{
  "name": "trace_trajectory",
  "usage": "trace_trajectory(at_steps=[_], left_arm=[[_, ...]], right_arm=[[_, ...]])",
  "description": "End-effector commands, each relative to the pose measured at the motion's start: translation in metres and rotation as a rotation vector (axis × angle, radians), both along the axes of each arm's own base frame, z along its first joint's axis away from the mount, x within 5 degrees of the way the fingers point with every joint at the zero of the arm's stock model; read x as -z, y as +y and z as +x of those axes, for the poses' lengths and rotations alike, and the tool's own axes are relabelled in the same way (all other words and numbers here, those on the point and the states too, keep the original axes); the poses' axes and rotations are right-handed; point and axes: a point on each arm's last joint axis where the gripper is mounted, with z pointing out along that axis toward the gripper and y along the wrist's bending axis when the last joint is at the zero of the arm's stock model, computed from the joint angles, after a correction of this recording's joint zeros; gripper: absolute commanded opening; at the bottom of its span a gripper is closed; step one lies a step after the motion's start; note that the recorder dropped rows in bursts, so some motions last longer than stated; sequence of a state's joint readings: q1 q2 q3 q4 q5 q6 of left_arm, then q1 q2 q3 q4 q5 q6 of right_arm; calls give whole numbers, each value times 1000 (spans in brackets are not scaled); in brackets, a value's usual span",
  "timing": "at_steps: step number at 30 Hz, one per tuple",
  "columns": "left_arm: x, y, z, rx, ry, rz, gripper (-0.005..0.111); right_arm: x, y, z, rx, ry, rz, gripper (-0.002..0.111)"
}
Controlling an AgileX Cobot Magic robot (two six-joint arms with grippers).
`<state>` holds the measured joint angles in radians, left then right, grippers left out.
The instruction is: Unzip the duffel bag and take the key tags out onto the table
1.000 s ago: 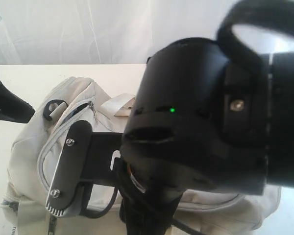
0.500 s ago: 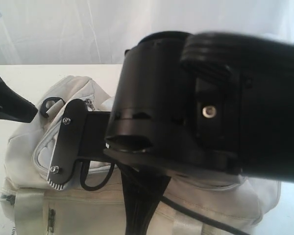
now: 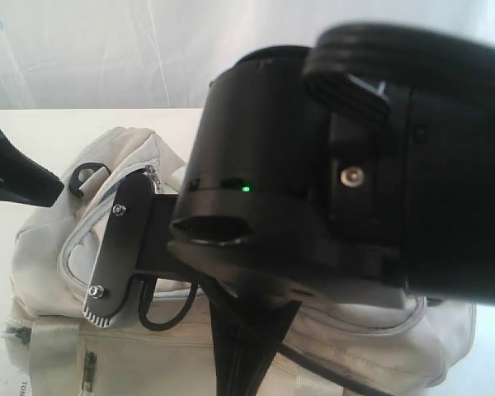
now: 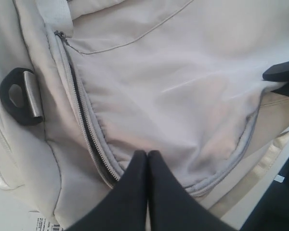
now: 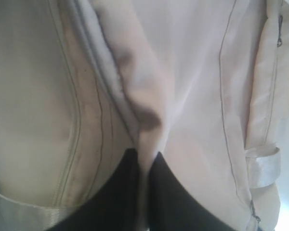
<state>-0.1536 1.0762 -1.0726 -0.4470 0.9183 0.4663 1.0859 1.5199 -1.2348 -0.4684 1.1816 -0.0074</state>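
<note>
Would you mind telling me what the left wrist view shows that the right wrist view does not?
Only the left wrist view shows a black D-ring and a curved zipper with a dark line along it, which the left claw meets with its fingertips together. Only the right wrist view shows the right claw pinching a raised fold of fabric up close, plus a shiny webbing strap. Both show the cream duffel bag filling the frame, with a dark claw closed against it.
</note>
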Motion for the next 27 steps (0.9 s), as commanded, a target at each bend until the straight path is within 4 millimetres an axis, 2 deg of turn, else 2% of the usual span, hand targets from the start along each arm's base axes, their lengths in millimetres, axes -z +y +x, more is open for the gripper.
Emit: trace_trajectory(at_steps=[1,7,9,11,17,27], left_arm=[[-2,-1,-4,11,5,-20,0],[-2,-1,-4,11,5,-20,0],[-2,-1,-4,11,5,-20,0],[-2,-1,-4,11,5,-20,0],[-2,-1,-4,11,5,-20,0],[-3,-1,-4,10,4,-20,0]], right_arm=[[-3,-3,-3,29,29,-4,5],[-3,-3,-3,29,29,-4,29],[-3,-3,-3,24,28,-8,29],[-3,-3,-3,23,26,-9,26],[-5,-4,0,22,-4,-19,0],[-15,-9,3,11,-80,-28,0]])
